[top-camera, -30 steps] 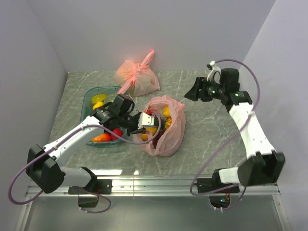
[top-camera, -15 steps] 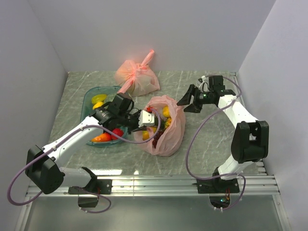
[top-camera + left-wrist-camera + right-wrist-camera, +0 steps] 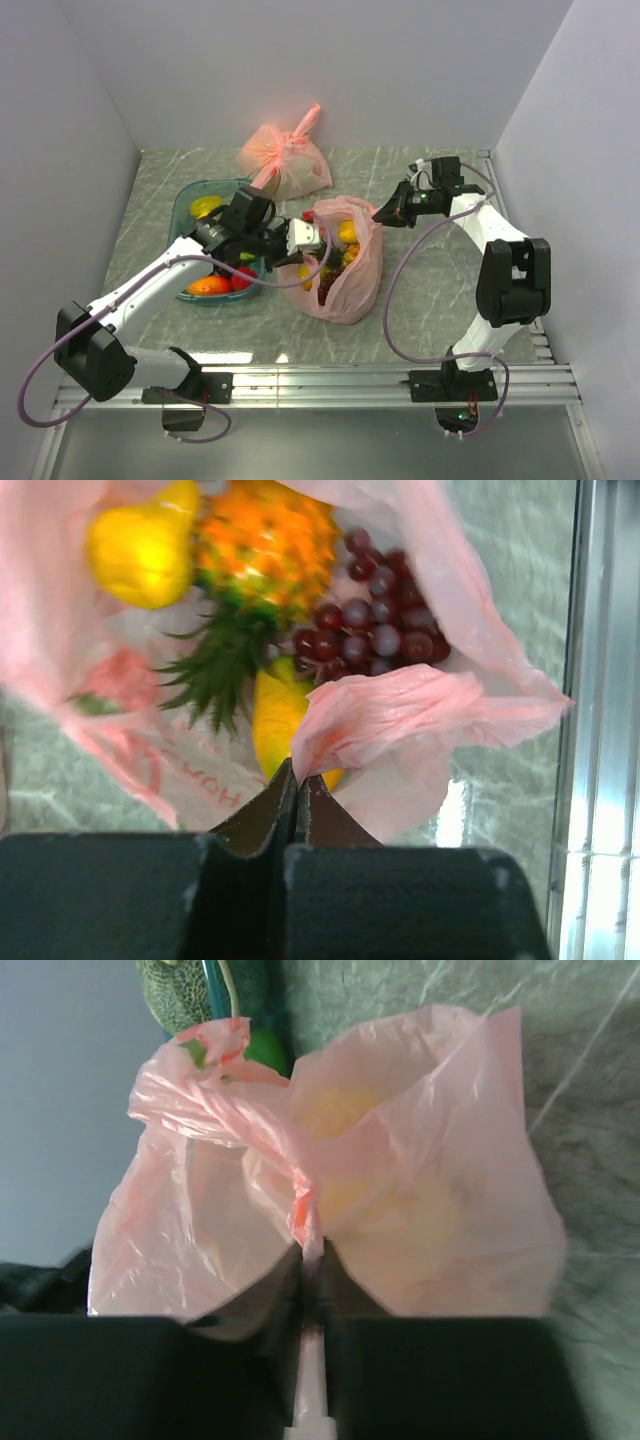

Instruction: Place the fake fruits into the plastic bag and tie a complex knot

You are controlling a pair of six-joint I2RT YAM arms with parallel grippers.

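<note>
On your grey marble desk (image 3: 260, 330), the thin salmon-pink plastic bag (image 3: 350, 290) sits in the middle, shiny plastic fruits (image 3: 265, 540) inside. Your left gripper (image 3: 297, 780) pinches its left rim, your right gripper (image 3: 312, 1255) its right rim, likely ready for tying.

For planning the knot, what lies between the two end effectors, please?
The open plastic bag, fruits inside, in the top view; left end effector and right end effector pinch its rim.
</note>
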